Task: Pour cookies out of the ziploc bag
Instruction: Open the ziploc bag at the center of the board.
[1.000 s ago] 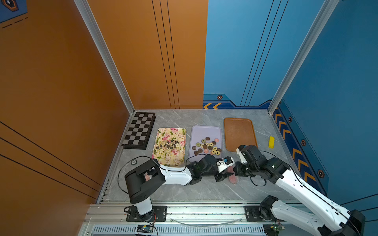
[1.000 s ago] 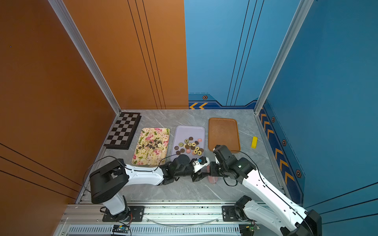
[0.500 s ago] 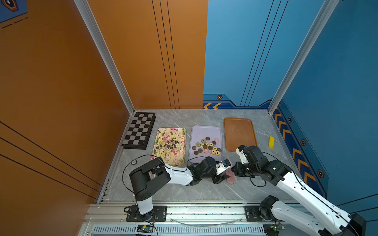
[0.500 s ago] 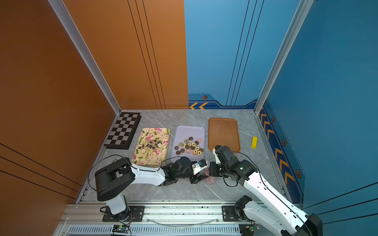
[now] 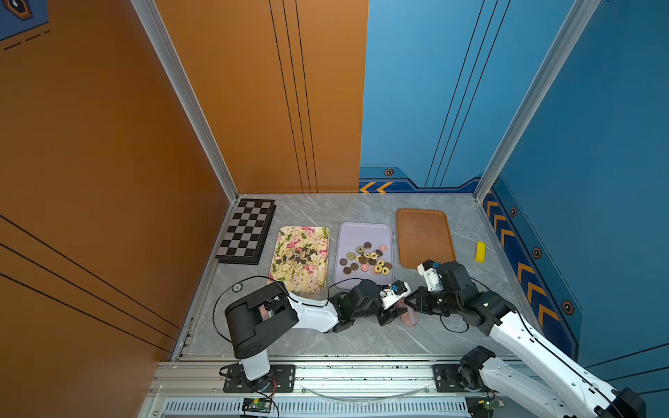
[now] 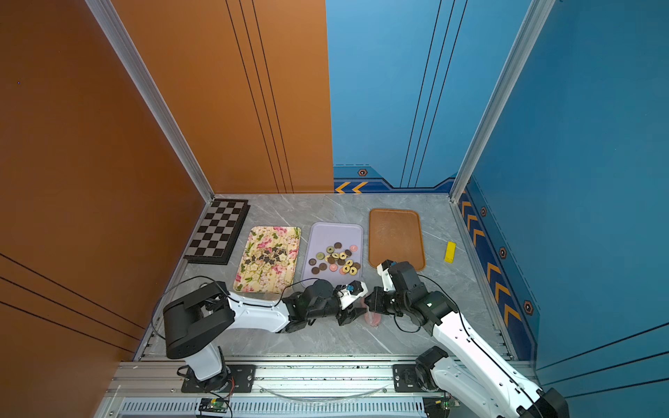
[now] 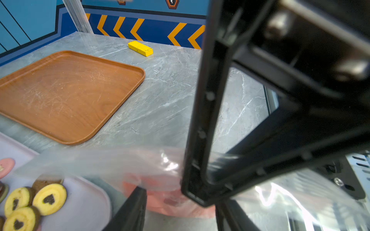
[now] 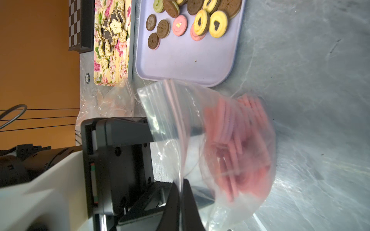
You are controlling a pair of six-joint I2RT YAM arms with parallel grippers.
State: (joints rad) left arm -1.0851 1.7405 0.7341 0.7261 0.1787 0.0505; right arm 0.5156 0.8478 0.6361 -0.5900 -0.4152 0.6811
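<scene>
**Position of item.** The ziploc bag (image 8: pixel 176 104) is held up above the table (image 5: pixel 325 340) just off the near short edge of the lavender tray (image 5: pixel 365 231), between the two grippers. One corner of its zip strip comes close to that edge. The pink cookies (image 8: pixel 240 152) are blurred in the right wrist view. They are bunched in the closed end of the bag, on the side away from the left arm. They sit just beyond the tips of the right gripper (image 8: pixel 181 190), and only film lies in its pinch. At the left gripper (image 7: pixel 180 204), they show through the film in the gap between the fingers.

**Change noted.** Against the views of a second and half a second ago, the bag is in the same spot off the lavender tray. Both grippers remain at it. The left arm's shoulder link has swung slightly out and back. The loose cookies (image 5: pixel 367 258) on the lavender tray look unchanged.

**Jaws.**
- **Right:** closed tight, pinching the zip strip.
- **Left:** roughly half apart, straddling the bag. One finger (image 8: pixel 124 130) runs across the bag's mouth and shows through the film. Whether it is inside the bag or behind it cannot be told, nor whether the fingers press the bag.
</scene>
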